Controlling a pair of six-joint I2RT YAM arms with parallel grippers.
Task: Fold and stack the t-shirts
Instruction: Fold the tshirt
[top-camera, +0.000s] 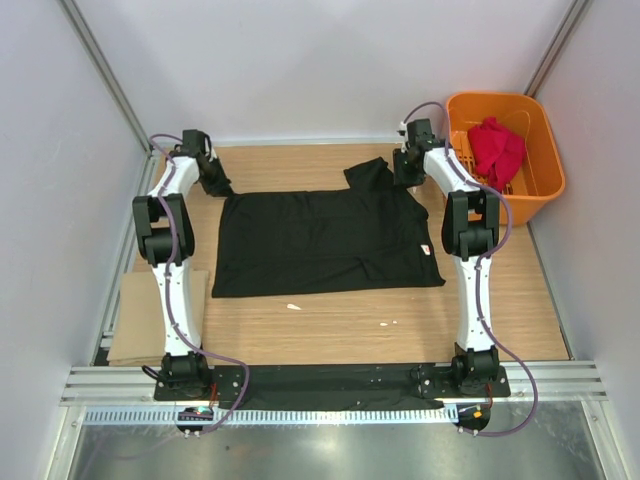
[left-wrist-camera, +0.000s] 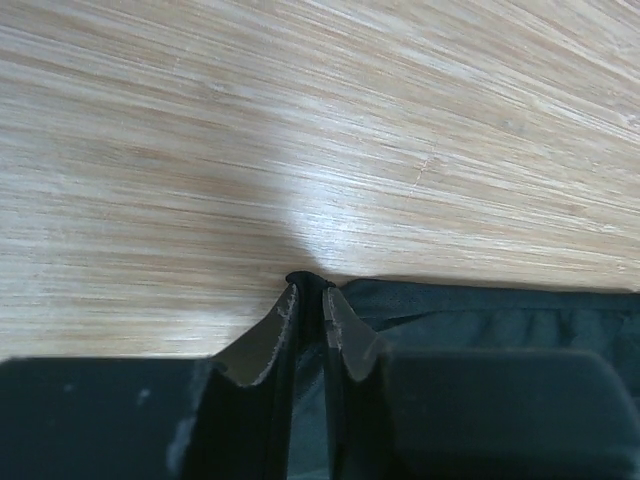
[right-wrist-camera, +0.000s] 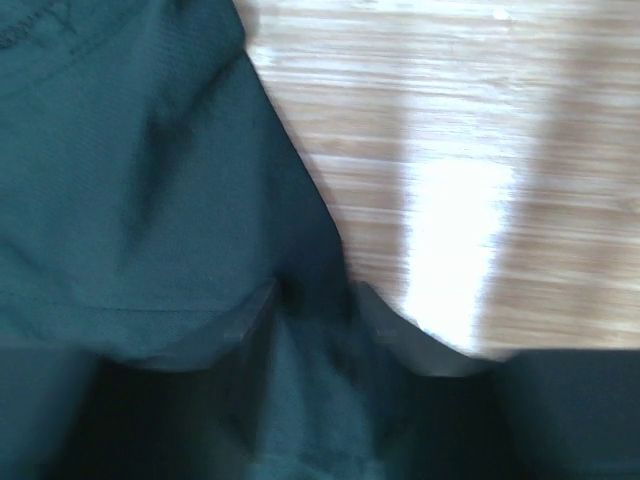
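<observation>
- The enclosure's pale walls (top-camera: 300, 60) close in the back and both sides of the workspace. They are plain and evenly lit.
- The wooden table (top-camera: 350, 325) has a light, streaky grain. It shows bare in front of and beyond the cloth.
- The black t-shirt (top-camera: 320, 240) lies flat in the middle of the table, between the two arms, folded into a wide rectangle. One sleeve sticks out at its far right corner. We judge it folded lengthwise rather than just flattened, so the folding is under way.
- The orange slotted basket (top-camera: 500, 97) sits at the far right corner of the table, just beyond the right arm.
- A tan cardboard sheet (top-camera: 135, 320) lies at the near left, partly under the left arm and apart from the shirt.
- The red t-shirt (top-camera: 497, 148) sits crumpled inside the basket. It is neither folded nor stacked, so most of the task remains.
- The left gripper (top-camera: 215, 185) is at the shirt's far left corner. In its wrist view the jaws are pressed almost together, pinching the black hem right at the table.
- The right gripper (top-camera: 405, 170) is over the protruding sleeve. Its jaws stand partway apart with black cloth filling the gap. That view is blurred, so we cannot tell whether they clamp it.
- Two white scraps (top-camera: 293, 306) lie on the wood near the shirt's front edge.
</observation>
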